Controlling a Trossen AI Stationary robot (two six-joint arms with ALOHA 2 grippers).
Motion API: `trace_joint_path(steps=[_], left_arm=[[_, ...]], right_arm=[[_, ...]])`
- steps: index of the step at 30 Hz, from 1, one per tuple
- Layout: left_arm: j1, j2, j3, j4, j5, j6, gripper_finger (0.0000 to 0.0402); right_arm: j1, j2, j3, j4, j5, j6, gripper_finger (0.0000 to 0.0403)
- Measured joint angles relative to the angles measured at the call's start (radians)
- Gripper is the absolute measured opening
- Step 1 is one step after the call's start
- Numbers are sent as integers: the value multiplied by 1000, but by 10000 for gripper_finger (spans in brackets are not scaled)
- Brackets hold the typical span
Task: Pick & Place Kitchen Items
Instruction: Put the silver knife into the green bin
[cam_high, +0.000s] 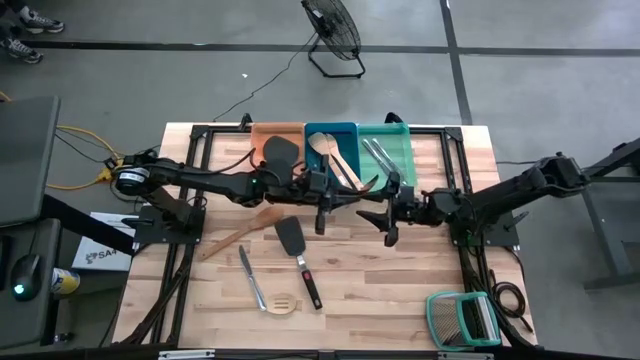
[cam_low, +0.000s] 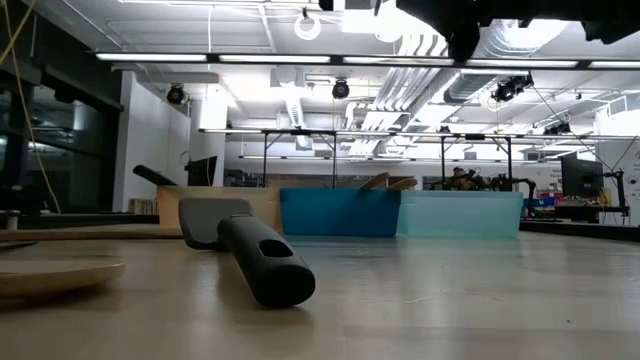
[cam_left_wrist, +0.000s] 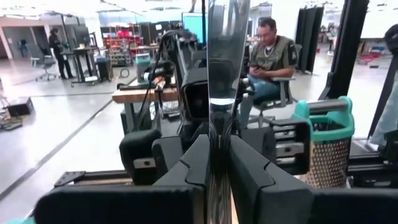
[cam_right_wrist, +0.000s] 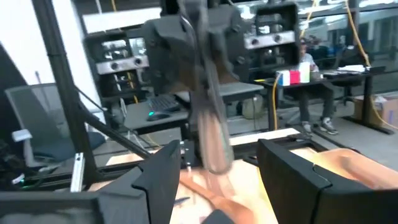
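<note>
My left gripper hangs above the table's middle, shut on a slim silver metal utensil. The utensil sticks out level toward my right gripper. That gripper faces it, open. In the right wrist view the utensil's blurred free end stands between the right fingers, apart from both. On the table lie a wooden spoon, a black spatula with a black and red handle, a silver knife and a slotted wooden spatula. My left gripper pinches the utensil's narrow end between its two fingers. The fingers lie level, coming from the table's left, and run along the utensil. Its broader part reaches out past the fingertips. The utensil is lifted clear of the table.
At the far edge stand an orange tray with a black spatula, a blue tray with wooden spoons, and a teal tray with silver cutlery. A green-framed wire rack sits at the near right. People sit at desks beyond the table.
</note>
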Motion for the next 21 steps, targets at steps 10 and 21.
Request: trace_joint_path(steps=[10,21], left_arm=[[0,-2,0,-1,-25,-5,29],[0,-2,0,-2,-32,-22,29]], right_arm=[[-61,115,87,51,-124,-4,203],[-93,137,120,50,-133,-22,178]])
